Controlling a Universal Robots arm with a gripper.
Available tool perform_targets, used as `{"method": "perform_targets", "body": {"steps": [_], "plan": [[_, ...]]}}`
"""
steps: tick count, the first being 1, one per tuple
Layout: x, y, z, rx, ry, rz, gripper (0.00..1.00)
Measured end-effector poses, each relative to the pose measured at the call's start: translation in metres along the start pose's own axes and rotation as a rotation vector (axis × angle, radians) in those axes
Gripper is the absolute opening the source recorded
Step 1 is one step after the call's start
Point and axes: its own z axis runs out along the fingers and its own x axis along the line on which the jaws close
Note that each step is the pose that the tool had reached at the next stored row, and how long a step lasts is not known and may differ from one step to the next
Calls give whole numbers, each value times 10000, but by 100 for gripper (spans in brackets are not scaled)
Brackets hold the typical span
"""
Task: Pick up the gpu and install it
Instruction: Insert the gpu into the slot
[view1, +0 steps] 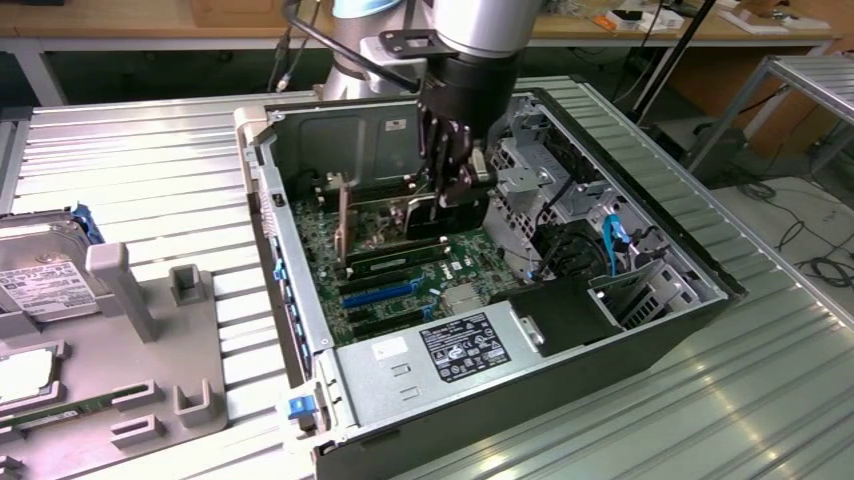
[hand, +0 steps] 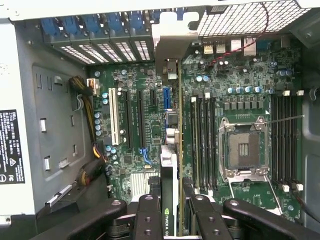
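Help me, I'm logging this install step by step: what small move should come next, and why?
Probably a gentle straight push of the gpu down toward the motherboard. The gripper is clamped on the card, which stands edge-on along the slots, its bracket at the rear openings; whether it is fully seated I cannot tell.

Bright, even light from overhead filled the exterior view. The ribbed metal worktop (view1: 134, 180) threw back pale glare in strips, strongest toward the exterior view's left side. Inside the open computer case (view1: 667, 340) the light was softer, and the dark pincer (view1: 454, 195) laid shade over the motherboard (view1: 400, 270). In the wrist view the case's grey inner wall (hand: 45, 90) and the perforated panel (hand: 240, 17) looked washed out, while the black fingers (hand: 147, 215) and the gpu (hand: 170, 220) between them were murky.
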Motion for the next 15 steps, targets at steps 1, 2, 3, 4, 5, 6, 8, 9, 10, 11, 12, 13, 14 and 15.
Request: {"method": "perform_targets", "body": {"steps": [1, 2, 3, 4, 5, 6, 8, 9, 10, 11, 12, 13, 14, 15], "plan": [[0, 4, 9, 2, 0, 0, 27], [0, 10, 20, 6, 0, -1, 27], [0, 15, 29, 9, -1, 0, 27], [0, 23, 43, 15, -1, 0, 27], [0, 29, 52, 18, -1, 0, 27], [0, 35, 62, 22, -1, 0, 27], [-1, 49, 83, 30, -2, 0, 27], [-1, 59, 98, 35, -2, 0, 27], [0, 64, 105, 38, -1, 0, 27], [0, 71, 114, 41, -2, 1, 27], [0, 78, 123, 44, -1, 1, 27], [0, 84, 132, 47, -2, 1, 27], [0, 93, 143, 50, -3, 1, 27], [0, 98, 149, 52, -3, 1, 27]]}}
